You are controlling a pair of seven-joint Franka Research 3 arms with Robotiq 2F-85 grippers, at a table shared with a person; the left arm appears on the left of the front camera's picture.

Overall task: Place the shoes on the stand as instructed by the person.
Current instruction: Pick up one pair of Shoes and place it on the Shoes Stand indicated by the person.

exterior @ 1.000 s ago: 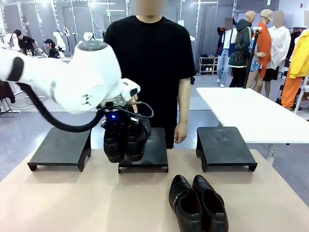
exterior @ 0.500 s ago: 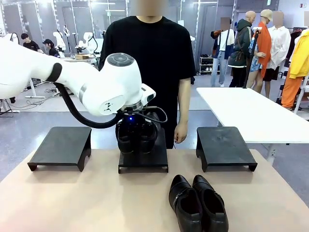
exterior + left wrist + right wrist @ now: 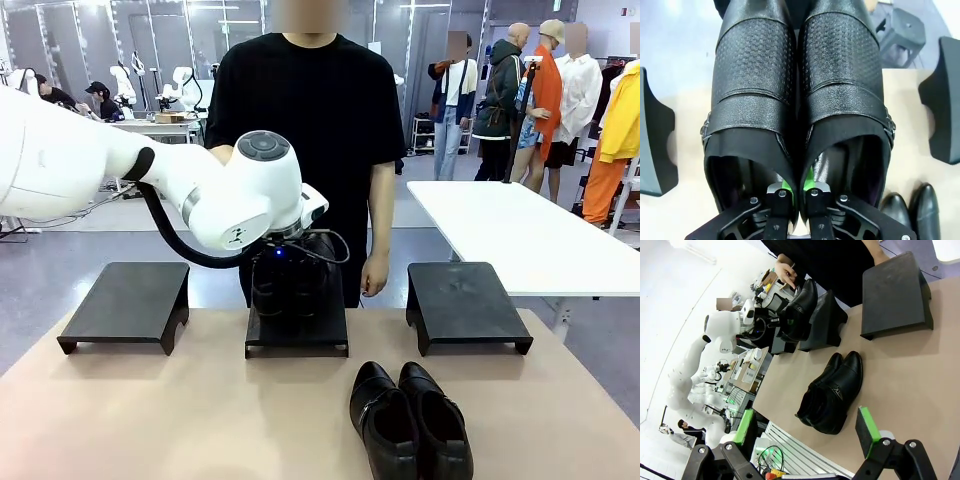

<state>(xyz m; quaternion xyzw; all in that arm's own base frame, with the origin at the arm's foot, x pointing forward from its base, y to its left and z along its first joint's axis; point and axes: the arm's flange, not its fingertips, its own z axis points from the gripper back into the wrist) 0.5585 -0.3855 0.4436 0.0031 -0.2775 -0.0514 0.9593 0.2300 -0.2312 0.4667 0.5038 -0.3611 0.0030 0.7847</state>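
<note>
Over the last second the left pincer (image 3: pixel 796 192) has swung the pair of shoes (image 3: pixel 290 285) from in front of the middle stand (image 3: pixel 297 338), where they hung clear of it, to a spot over its top, and has brought them lower. The pincer is pressed together on the two inner walls of the pair. One finger goes down inside each shoe, and the green pads (image 3: pixel 785 186) squeeze the leather between them. The stand now lies right beneath the pincer. The toes reach away from the pincer toward the person (image 3: pixel 310 110), whose hand (image 3: pixel 785 271) points just beyond them. Whether the soles already rest on the stand I cannot tell. To my mind the carry is finished, and setting down and letting go is what remains for this pair. The second pair (image 3: pixel 410 420) lies on the tabletop (image 3: pixel 180 420), nearer the robot than the left pincer and off to its right. The right pincer (image 3: pixel 807 437) is spread wide and holds nothing.
</note>
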